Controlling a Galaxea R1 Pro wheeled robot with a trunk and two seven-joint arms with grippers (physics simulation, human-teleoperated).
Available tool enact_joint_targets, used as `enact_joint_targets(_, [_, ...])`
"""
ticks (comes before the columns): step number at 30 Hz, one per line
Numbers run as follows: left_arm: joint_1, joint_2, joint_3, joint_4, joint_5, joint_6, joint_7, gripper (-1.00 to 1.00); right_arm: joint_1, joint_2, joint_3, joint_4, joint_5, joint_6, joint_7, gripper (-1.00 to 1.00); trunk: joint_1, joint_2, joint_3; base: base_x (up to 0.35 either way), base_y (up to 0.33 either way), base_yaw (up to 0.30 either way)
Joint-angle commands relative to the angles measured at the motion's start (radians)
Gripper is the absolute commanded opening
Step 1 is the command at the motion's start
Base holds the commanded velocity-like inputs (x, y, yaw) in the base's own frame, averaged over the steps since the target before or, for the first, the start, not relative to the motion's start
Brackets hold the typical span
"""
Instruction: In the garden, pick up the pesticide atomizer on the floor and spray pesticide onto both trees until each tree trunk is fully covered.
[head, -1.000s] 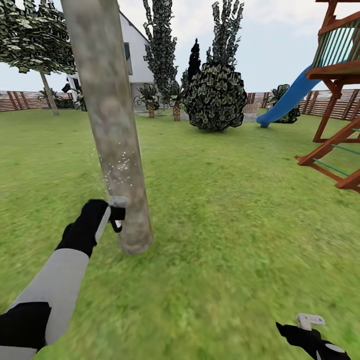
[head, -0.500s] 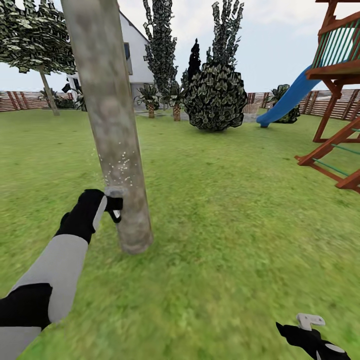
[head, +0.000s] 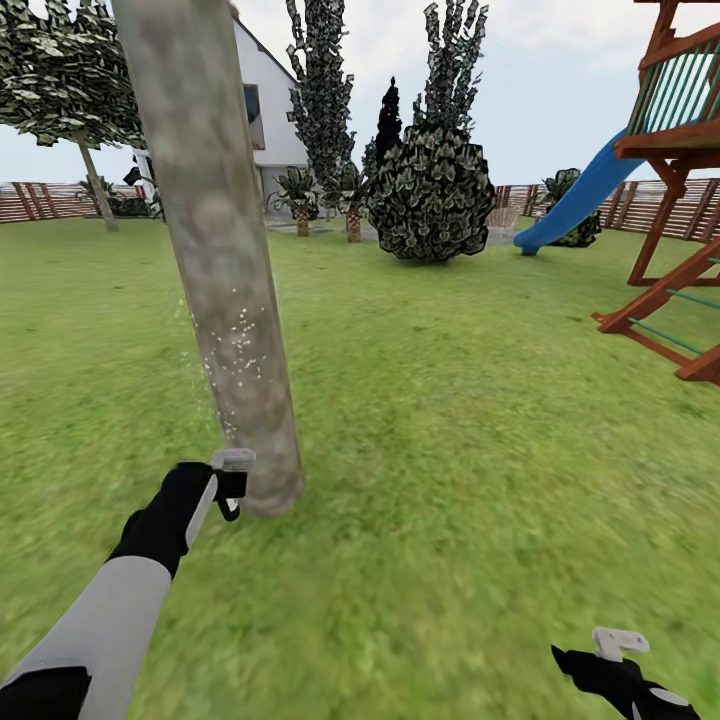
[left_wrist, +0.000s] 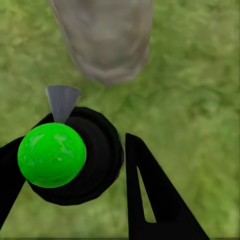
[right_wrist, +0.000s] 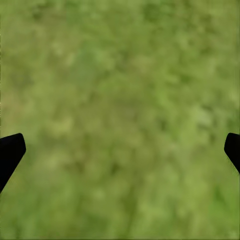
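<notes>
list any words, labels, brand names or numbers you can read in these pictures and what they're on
None: no readable text shows in any view.
The small dark atomizer with the round green cap, held in the left gripper, carries no label.
The thick grey-brown mottled trunk, the white house, the brown slat fence and the red wooden play frame with the blue slide bear no signs.

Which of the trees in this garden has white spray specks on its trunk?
The thick, leaning grey-brown tree trunk right beside the left gripper, which holds the pesticide atomizer. White specks dot its lower part; the thin-trunked tree by the fence shows none.
</notes>
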Motion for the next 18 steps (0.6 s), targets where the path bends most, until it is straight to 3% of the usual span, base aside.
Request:
enact_joint_targets(1, [0.009, -0.001, 0.001, -0.001, -0.006, 0.004, -0.003, -1.0, -0.001, 0.001, -0.008, -0.001, 0.007, 0.001, 0.009, 1.0, 0.0, 0.0, -0.001, 0.332, 0.0, 0.0])
enact_joint_targets(8, [0.052, -0.003, 0.002, -0.008, -0.006, 0.004, -0.014, -1.0, -0.001, 0.001, -0.01, -0.005, 0.006, 0.0, 0.008, 1.0, 0.0, 0.0, -0.001, 0.121, 0.0, 0.004])
enact_joint_targets(11, [0.053, -0.002, 0.002, -0.007, -0.006, 0.005, -0.014, -1.0, -0.001, 0.002, -0.01, -0.004, 0.006, 0.0, 0.008, 1.0, 0.0, 0.0, -0.001, 0.201, 0.0, 0.191])
enact_joint_targets(18, [0.053, -0.003, 0.001, -0.002, -0.004, 0.007, -0.015, -1.0, -0.001, 0.002, -0.01, -0.004, 0.005, -0.001, 0.008, 1.0, 0.0, 0.0, -0.001, 0.02, 0.0, 0.199])
